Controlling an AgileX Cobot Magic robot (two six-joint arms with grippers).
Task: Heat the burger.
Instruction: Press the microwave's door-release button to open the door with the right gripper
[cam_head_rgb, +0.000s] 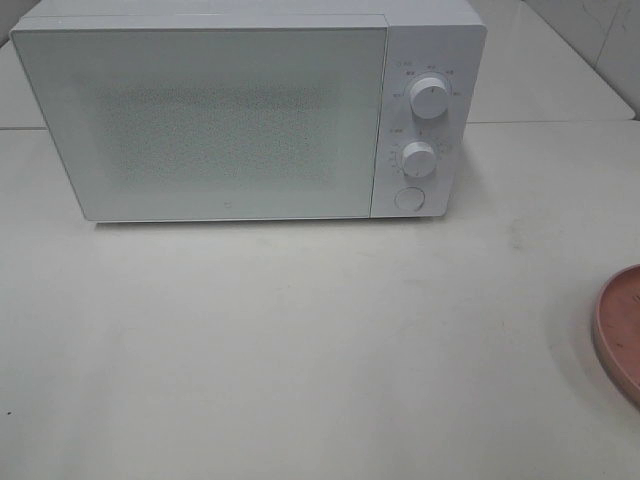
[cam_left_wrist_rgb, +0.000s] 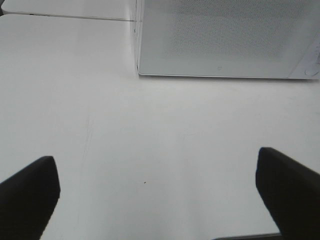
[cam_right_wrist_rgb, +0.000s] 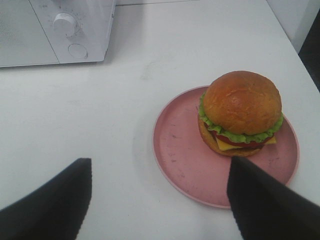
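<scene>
Domed burger (cam_right_wrist_rgb: 241, 112) on pink plate (cam_right_wrist_rgb: 180, 150) — four o'clock of shut microwave (cam_head_rgb: 230, 110), left gripper (cam_left_wrist_rgb: 157, 200) and right gripper (cam_right_wrist_rgb: 160, 200) spread wide, empty.

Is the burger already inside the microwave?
No, the burger sits on the pink plate on the table, outside the closed microwave.
</scene>
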